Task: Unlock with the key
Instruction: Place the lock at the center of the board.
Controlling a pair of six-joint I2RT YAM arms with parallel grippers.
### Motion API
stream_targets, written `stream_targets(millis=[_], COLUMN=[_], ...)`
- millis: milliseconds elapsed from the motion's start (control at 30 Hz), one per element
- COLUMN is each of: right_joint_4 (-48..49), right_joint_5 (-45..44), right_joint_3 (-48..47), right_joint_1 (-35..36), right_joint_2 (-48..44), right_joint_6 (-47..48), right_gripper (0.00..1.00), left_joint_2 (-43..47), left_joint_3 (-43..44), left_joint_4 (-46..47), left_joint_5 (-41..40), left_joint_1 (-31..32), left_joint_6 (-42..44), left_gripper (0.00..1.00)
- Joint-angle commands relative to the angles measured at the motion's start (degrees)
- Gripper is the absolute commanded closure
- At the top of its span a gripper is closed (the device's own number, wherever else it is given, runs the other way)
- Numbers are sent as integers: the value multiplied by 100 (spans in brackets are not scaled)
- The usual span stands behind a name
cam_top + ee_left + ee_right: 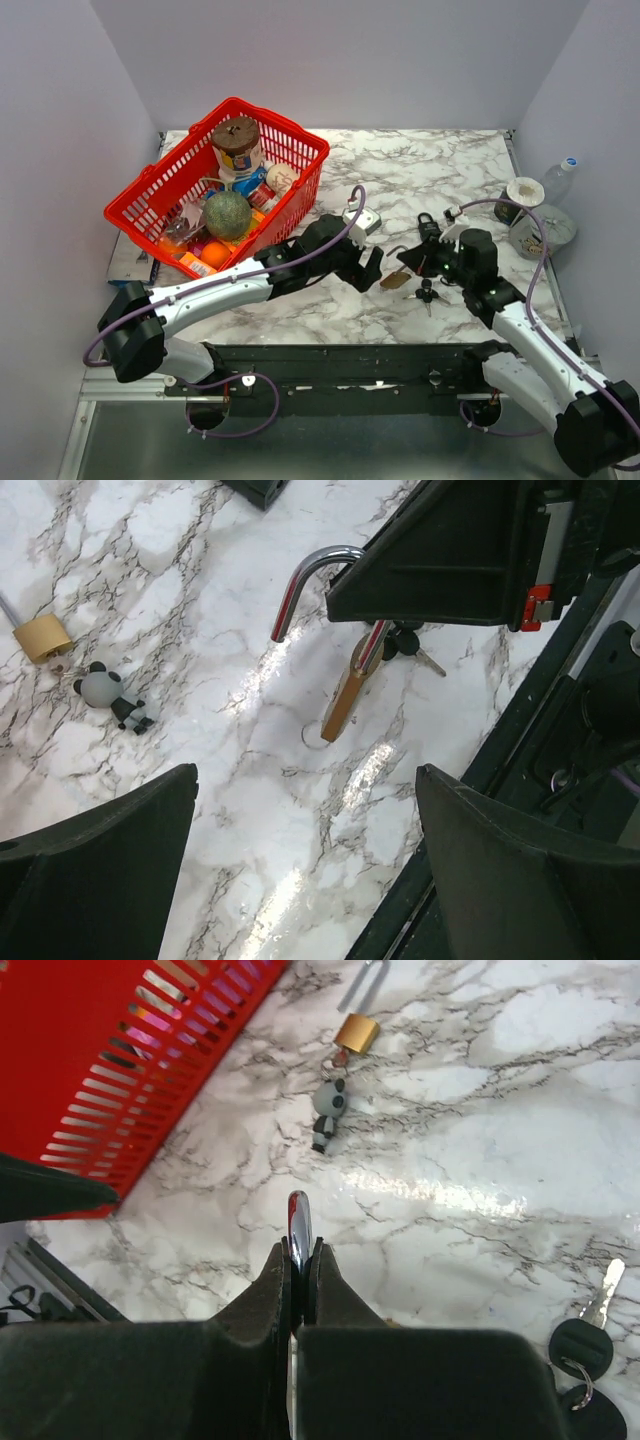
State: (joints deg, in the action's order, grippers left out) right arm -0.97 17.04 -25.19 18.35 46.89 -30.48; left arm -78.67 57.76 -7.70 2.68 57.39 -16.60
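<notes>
A brass padlock (pixel 345 695) hangs tilted just above the marble table (pixel 430 170). My right gripper (pixel 300 1250) is shut on its chrome shackle (pixel 299 1222). The shackle (pixel 310 570) arches left, and one end stands free of the body. In the top view the padlock (pixel 395 280) sits between both grippers. My left gripper (pixel 305 810) is open and empty, its fingers (pixel 100 850) wide apart just short of the lock. The left gripper (pixel 372 268) is left of the padlock. A bunch of black-headed keys (pixel 585 1345) lies on the table beside the lock, seen from above as keys (pixel 428 292).
A second small brass padlock (pixel 357 1032) with a panda charm (pixel 327 1110) lies further back. A red basket (pixel 300 150) full of items fills the left. A bottle (pixel 560 178) and round containers (pixel 545 225) stand at the right edge. The table's dark front rail (pixel 500 780) is close.
</notes>
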Motion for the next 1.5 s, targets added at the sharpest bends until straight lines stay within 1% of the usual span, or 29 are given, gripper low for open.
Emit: stream_targets(millis=[0, 100, 200, 233, 333, 400, 633, 667, 700, 767, 800, 833, 867, 933, 1200, 1333, 1467], right_joint_4=[115, 115, -69, -87, -131, -175, -500, -648, -763, -1070, -1193, -1334, -1553, -1686, -1889, -1959, -2056], right_joint_5=[-236, -17, 263, 343, 660, 827, 1433, 1504, 1591, 1653, 1688, 1706, 1715, 1768, 1443, 1302, 1144], right_joint_3=[-478, -653, -942, -1031, -1417, -1672, -2885, -3199, -3359, -3702, -4026, -4238, -4396, -4766, -5408, -5751, -6094], right_joint_1=[11, -33, -112, -164, -244, -279, -446, -464, -481, -543, -552, -578, -578, -578, -604, -622, -639], right_joint_2=[319, 618, 1154, 1477, 1980, 2498, 4098, 4265, 4632, 4994, 5170, 5529, 5680, 6057, 6735, 7043, 7360], right_joint_6=[419, 657, 885, 999, 1236, 1369, 2132, 2221, 2309, 2502, 2555, 2634, 2661, 2688, 2582, 2495, 2433], right_gripper=[99, 99, 99, 99, 99, 99, 99, 99, 99, 99, 99, 99, 99, 99, 96, 91, 89], left_joint_2=[247, 256, 239, 230, 221, 221, 265, 291, 291, 317, 318, 326, 352, 379, 502, 572, 643], left_joint_3=[157, 183, 227, 236, 254, 262, 271, 262, 262, 262, 262, 262, 254, 236, 227, 210, 201], left_joint_4=[-100, -117, -196, -205, -240, -258, -284, -284, -284, -293, -293, -293, -276, -258, -232, -232, -223], left_joint_5=[-180, -136, -127, -110, -92, -83, -48, -65, -66, -74, -66, -66, -66, -83, -22, -13, 5], left_joint_1=[-8, 1, 1, 1, 1, 1, 1, 1, 1, 1, 1, 1, 1, 1, 1, 1, 1], left_joint_6=[96, 96, 87, 87, 78, 78, 104, 113, 131, 140, 140, 140, 140, 148, 140, 140, 122], left_gripper=[3, 4, 3, 3, 3, 3, 3, 3, 3, 3, 3, 3, 3, 3, 3, 3, 3])
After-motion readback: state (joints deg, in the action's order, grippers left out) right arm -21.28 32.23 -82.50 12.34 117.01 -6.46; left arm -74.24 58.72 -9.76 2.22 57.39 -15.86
